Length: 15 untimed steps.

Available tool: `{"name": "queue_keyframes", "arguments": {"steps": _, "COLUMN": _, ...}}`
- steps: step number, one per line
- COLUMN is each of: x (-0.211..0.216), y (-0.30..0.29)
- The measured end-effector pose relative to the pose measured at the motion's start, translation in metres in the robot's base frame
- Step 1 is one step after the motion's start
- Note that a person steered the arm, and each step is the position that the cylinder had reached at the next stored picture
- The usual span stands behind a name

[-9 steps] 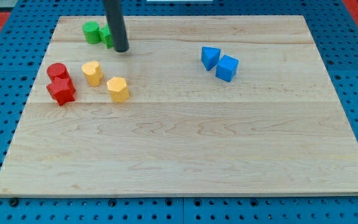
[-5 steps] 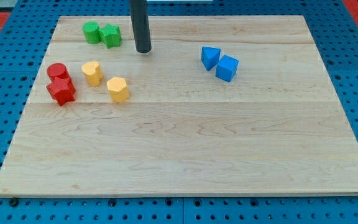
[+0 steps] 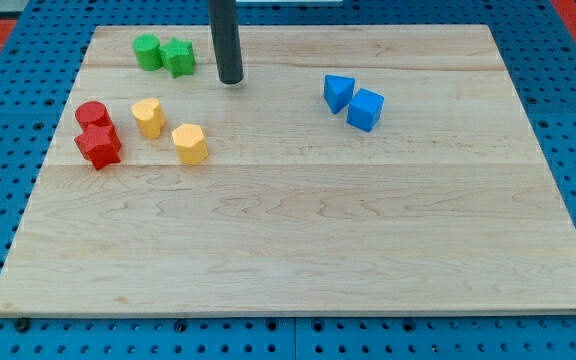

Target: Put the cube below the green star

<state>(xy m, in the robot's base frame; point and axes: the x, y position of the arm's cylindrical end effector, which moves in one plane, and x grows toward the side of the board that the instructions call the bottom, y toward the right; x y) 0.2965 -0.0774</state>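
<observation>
On the pale, grained wooden counter (image 3: 298, 250), which lies over a blue pegboard, the blocks sit in small clusters. Far toward the view's left, a red cylinder (image 3: 92, 113) touches a red star-like block (image 3: 98, 146) just below it. To their right lie two matte yellow blocks: a rounded yellow one (image 3: 148, 117) and, lower right of it, a faceted yellow hexagonal one (image 3: 190, 143), near each other but apart. Near the view's top, a green cylinder (image 3: 148, 51) stands touching the green star (image 3: 179, 57).

My tool is a plain dark rod with nothing to open or close, and it holds nothing; my tip (image 3: 230, 80) rests on bare wood just to the right of the green star, touching no block.

Farther right lie two glossy blue blocks side by side: an angular blue wedge-like block (image 3: 338, 92) and the blue cube (image 3: 365, 109) at its lower right. The cube is well apart from my tip, toward the view's right and slightly lower.
</observation>
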Motion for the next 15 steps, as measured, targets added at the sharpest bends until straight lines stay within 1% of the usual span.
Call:
{"name": "queue_keyframes", "arguments": {"steps": 3, "x": -0.01, "y": 0.0}}
{"name": "queue_keyframes", "arguments": {"steps": 4, "x": 0.003, "y": 0.001}}
{"name": "queue_keyframes", "arguments": {"steps": 5, "x": 0.005, "y": 0.014}}
{"name": "queue_keyframes", "arguments": {"steps": 11, "x": 0.005, "y": 0.023}}
{"name": "queue_keyframes", "arguments": {"steps": 12, "x": 0.039, "y": 0.038}}
{"name": "queue_keyframes", "arguments": {"steps": 13, "x": 0.09, "y": 0.094}}
{"name": "queue_keyframes", "arguments": {"steps": 14, "x": 0.136, "y": 0.176}}
{"name": "queue_keyframes", "arguments": {"steps": 15, "x": 0.146, "y": 0.23}}
